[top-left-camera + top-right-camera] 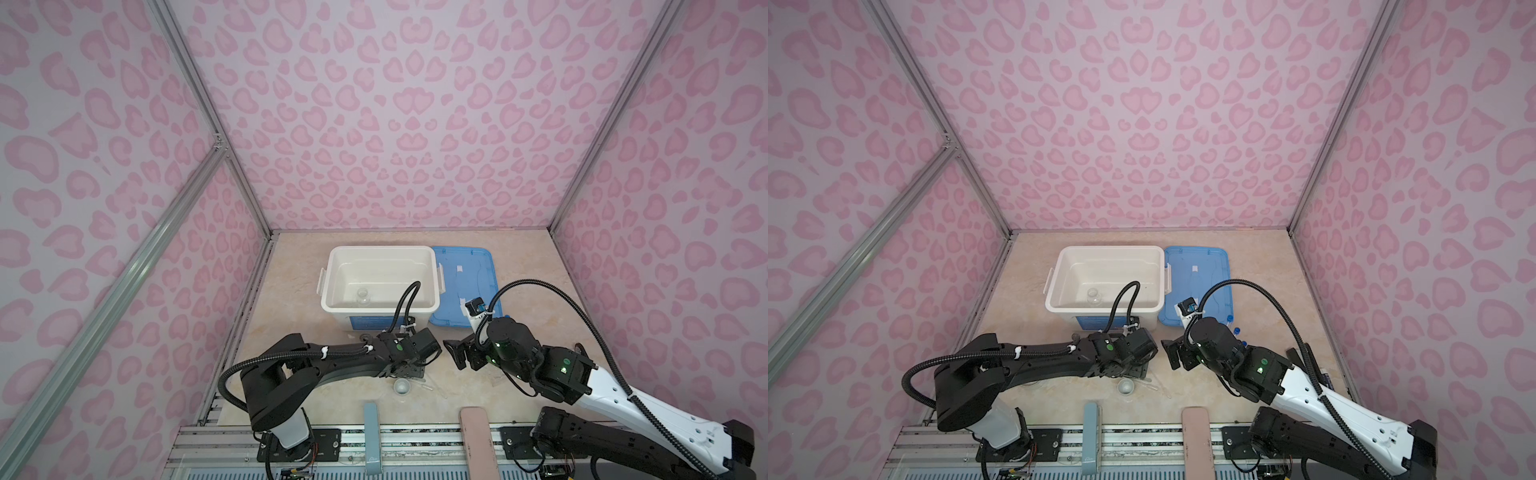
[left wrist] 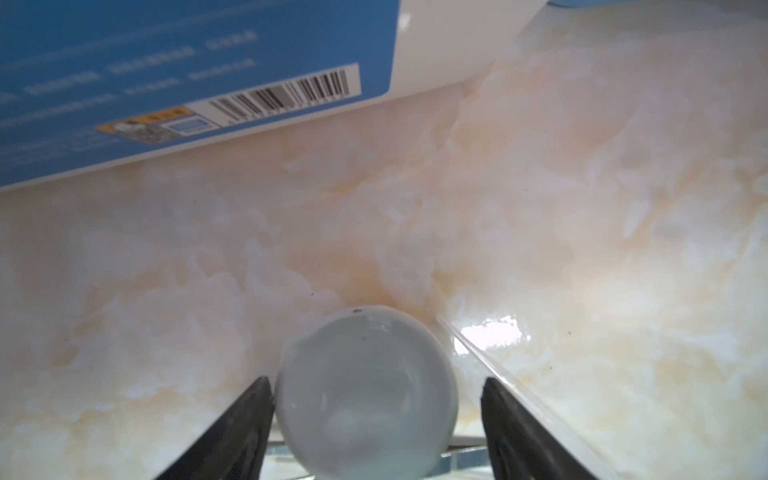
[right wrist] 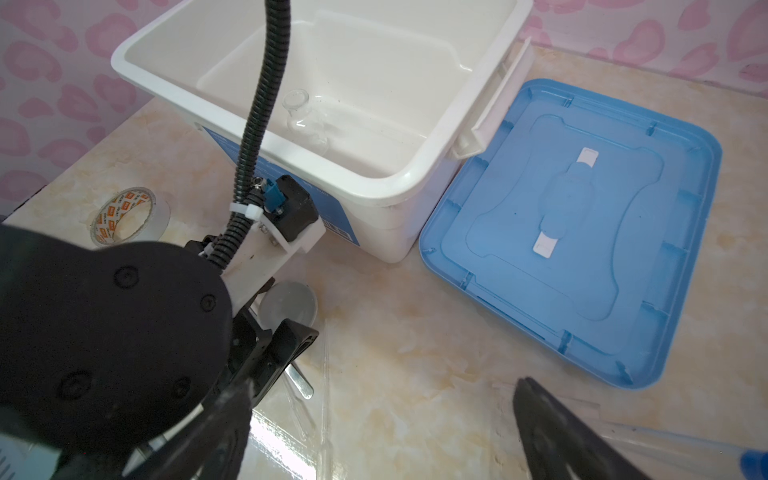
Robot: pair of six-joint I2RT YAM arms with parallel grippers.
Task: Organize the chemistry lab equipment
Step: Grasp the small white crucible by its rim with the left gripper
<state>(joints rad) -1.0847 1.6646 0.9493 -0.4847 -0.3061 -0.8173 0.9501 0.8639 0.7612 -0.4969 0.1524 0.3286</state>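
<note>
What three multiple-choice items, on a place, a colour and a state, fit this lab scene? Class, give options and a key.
1. Where is the clear glass flask? A on a shelf; B inside the white tub; C in a sink.
2. What colour is the lid beside the tub? A blue; B red; C green.
3. How is the left gripper? A shut, empty; B out of sight; C open, jaws either side of the white dish.
Key: 1 B, the flask rests on the tub's floor; 2 A, plainly blue in both top views; 3 C, the left wrist view shows a jaw on each side of the dish.
</note>
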